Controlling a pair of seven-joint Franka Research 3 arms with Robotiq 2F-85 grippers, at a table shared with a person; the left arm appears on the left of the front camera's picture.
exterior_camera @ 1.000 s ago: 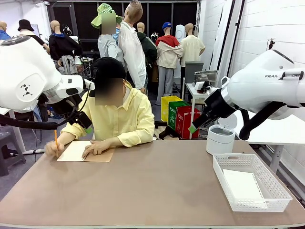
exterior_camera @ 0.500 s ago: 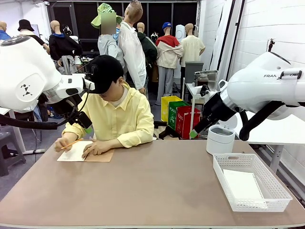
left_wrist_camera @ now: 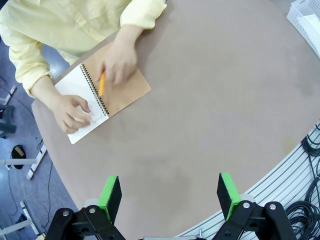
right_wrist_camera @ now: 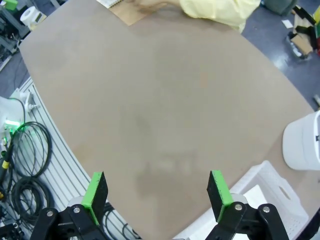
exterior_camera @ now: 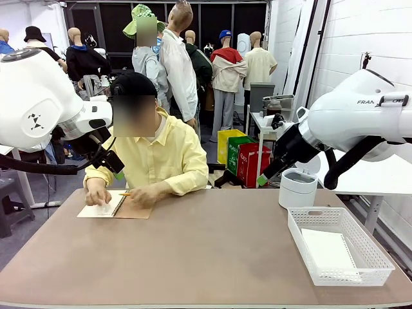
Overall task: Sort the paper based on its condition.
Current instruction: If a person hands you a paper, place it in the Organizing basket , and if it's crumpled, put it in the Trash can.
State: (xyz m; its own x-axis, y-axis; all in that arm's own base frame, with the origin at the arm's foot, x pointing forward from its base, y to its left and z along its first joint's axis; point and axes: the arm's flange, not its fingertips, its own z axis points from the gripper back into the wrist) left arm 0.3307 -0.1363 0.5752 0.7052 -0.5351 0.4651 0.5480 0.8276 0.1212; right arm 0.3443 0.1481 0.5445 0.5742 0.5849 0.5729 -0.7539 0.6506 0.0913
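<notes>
A plain white sheet of paper (exterior_camera: 328, 251) lies flat in the white mesh basket (exterior_camera: 300, 241) at the table's right. At the far left, a person rests both hands on an open spiral notebook (exterior_camera: 132, 210) with a tan cover, also in the left wrist view (left_wrist_camera: 125, 92); an orange pencil (left_wrist_camera: 101, 83) is held in one hand. My left gripper (left_wrist_camera: 170, 192) hangs open high above the table's left half. Above the right half my right gripper (right_wrist_camera: 157, 192) is open too, with the basket (right_wrist_camera: 285, 192) to its lower right. Both grippers hold nothing.
A white cylindrical bin (exterior_camera: 297, 188) stands behind the basket at the far right edge. The brown table (exterior_camera: 206, 251) spreads bare between notebook and basket. Cables and a slotted rail run along the near edge (right_wrist_camera: 30, 150).
The person has lowered the pencil from upright over the page, and it is now in the other hand. One hand presses on the white page. Both arms have hardly moved.
</notes>
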